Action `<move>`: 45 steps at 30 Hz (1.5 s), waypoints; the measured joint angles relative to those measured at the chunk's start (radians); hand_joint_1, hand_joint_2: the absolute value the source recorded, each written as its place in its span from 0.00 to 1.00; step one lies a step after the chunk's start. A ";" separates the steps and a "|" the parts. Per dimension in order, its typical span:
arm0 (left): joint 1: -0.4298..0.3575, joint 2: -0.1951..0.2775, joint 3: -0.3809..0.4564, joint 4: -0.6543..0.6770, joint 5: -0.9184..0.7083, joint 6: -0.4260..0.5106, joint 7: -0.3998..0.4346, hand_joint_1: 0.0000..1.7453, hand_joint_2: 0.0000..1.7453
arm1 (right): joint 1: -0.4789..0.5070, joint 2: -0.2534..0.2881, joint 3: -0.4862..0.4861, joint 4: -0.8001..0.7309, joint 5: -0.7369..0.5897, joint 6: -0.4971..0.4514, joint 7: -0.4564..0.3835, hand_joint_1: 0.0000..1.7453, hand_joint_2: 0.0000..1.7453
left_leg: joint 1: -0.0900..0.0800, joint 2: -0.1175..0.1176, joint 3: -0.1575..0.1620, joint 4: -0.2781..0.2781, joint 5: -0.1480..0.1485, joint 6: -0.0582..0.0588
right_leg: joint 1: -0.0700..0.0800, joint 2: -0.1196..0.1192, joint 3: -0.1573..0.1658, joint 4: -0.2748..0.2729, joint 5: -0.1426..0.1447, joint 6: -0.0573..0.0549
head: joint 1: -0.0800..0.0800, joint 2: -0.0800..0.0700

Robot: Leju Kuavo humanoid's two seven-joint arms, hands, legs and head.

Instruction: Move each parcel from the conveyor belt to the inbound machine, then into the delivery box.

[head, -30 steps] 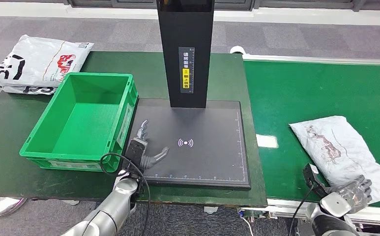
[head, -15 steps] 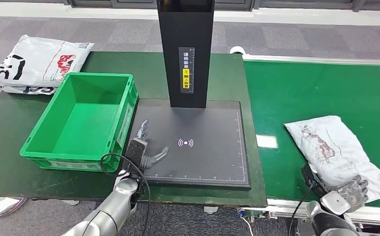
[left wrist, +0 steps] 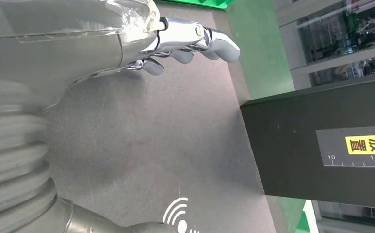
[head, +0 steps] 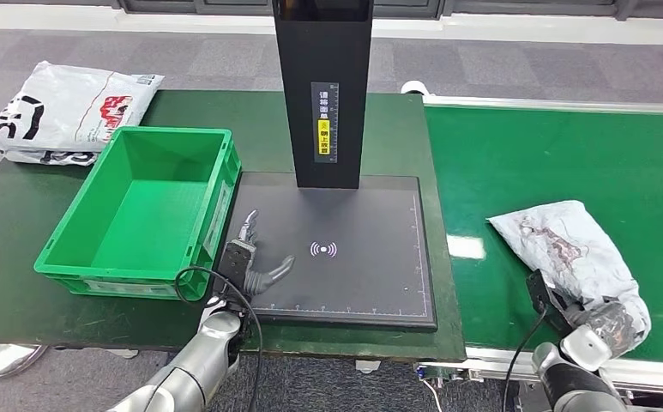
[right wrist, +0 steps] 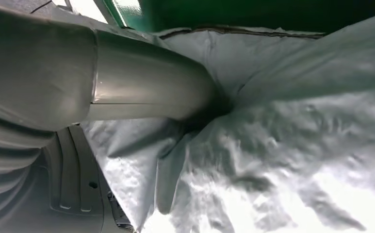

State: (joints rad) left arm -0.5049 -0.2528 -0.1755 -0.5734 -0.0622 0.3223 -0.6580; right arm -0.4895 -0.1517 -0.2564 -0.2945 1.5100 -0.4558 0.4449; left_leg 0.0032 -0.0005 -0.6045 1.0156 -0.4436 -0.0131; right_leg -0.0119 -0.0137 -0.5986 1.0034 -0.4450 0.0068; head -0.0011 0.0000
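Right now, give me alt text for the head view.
The right hand grips a crumpled white parcel on the green belt. The left hand rests open on the dark scanner pad, beside an empty green box.

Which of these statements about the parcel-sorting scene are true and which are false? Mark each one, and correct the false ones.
1. The green crate has a parcel inside it. False: nothing lies in it.
2. The right hand grips the near end of the grey parcel on the green belt. True.
3. The left hand holds a parcel. False: it holds nothing, with its fingers apart over the dark scanner pad.
4. A white bag lies on the table behind the crate. True.
5. The black post stands on the belt. False: it stands at the far edge of the scanner pad.
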 joint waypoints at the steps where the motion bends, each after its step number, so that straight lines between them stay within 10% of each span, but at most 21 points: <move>1: 0.000 0.000 0.000 0.000 0.000 0.000 0.000 0.00 1.00 | 0.000 0.001 0.000 0.000 0.000 -0.002 -0.003 1.00 1.00 | 0.000 0.000 0.000 0.000 0.000 0.000 | 0.000 0.000 0.000 0.000 0.000 0.000 | 0.000 0.000; 14: 0.002 0.003 0.000 -0.002 0.007 0.006 0.000 0.00 1.00 | -0.001 0.011 0.000 0.000 -0.007 -0.058 -0.060 1.00 1.00 | 0.000 0.000 -0.001 0.000 0.000 0.000 | 0.000 0.000 0.000 0.000 0.000 0.000 | 0.000 0.000; 25: 0.010 0.027 0.000 -0.029 -0.077 0.102 0.025 0.00 1.00 | -0.010 0.204 -0.055 -0.368 -0.333 -0.245 -0.742 1.00 1.00 | 0.001 0.000 -0.002 0.000 0.002 -0.002 | 0.001 0.000 -0.003 0.002 0.000 -0.001 | 0.000 0.000; 45: -0.050 0.048 0.001 -0.068 -0.156 0.127 0.061 0.00 1.00 | 0.023 0.364 0.270 -0.710 -0.475 -0.246 -0.772 1.00 1.00 | 0.001 -0.001 -0.002 0.000 0.003 -0.003 | 0.001 0.000 -0.003 0.003 0.000 -0.002 | 0.000 0.000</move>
State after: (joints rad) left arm -0.5546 -0.2044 -0.1744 -0.6410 -0.2186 0.4493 -0.5972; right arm -0.4664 0.2125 0.0138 -1.0047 1.0348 -0.7021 -0.3268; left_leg 0.0043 -0.0014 -0.6062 1.0153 -0.4409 -0.0163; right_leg -0.0108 -0.0135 -0.6015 1.0060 -0.4453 0.0051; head -0.0011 0.0000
